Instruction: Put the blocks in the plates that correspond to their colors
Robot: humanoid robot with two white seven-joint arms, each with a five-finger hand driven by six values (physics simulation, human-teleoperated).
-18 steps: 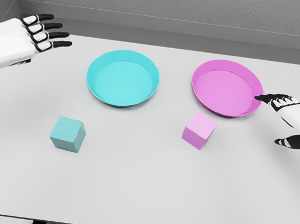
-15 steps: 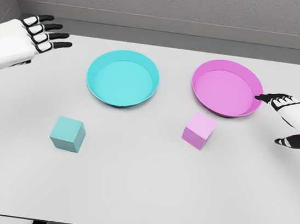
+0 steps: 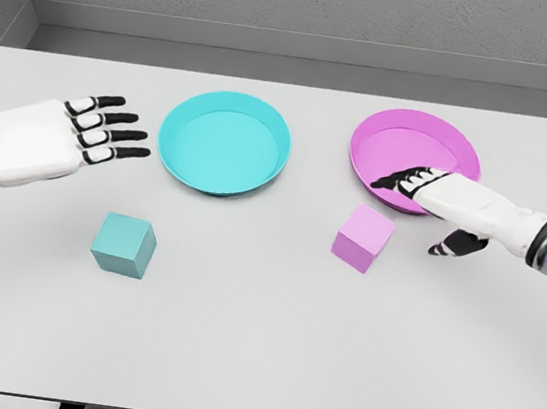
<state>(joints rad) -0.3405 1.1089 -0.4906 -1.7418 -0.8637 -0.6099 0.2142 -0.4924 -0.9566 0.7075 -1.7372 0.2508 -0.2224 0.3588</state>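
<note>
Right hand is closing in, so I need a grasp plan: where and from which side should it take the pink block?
Probably from above. The pink block is a small cube resting flat on the table, turned slightly, apart from the pink plate. Bring the right hand down with thumb and fingers on two opposite vertical faces, wrist turned to match its rotation.
</note>
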